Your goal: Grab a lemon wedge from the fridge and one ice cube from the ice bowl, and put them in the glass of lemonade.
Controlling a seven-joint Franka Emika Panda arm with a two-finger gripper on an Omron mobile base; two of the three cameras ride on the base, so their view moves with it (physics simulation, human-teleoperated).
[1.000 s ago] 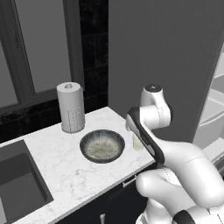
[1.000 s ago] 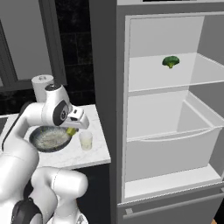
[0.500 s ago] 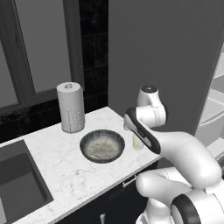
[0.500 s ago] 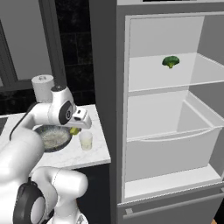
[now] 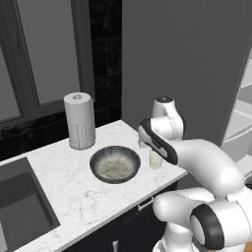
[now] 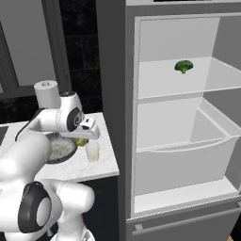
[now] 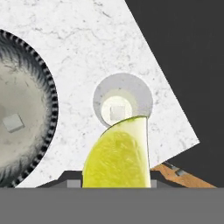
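Observation:
My gripper is shut on the lemon wedge, a bright yellow slice that sits large at the bottom of the hand view. It hangs just above and beside the glass of lemonade, whose mouth lies right past the wedge's tip, with a small pale cube showing inside. The ice bowl sits close on the glass's left and holds a pale cube. The fridge stands open on the right, white inside.
A green broccoli floret lies on the fridge's upper shelf. A tall white dotted roll stands behind the bowl. A sink is sunk into the counter's left end. The counter's edge runs just beyond the glass.
The hand has shifted a little to the right with the wedge, closer to the glass. The glass, the bowl and the fridge have stayed put.

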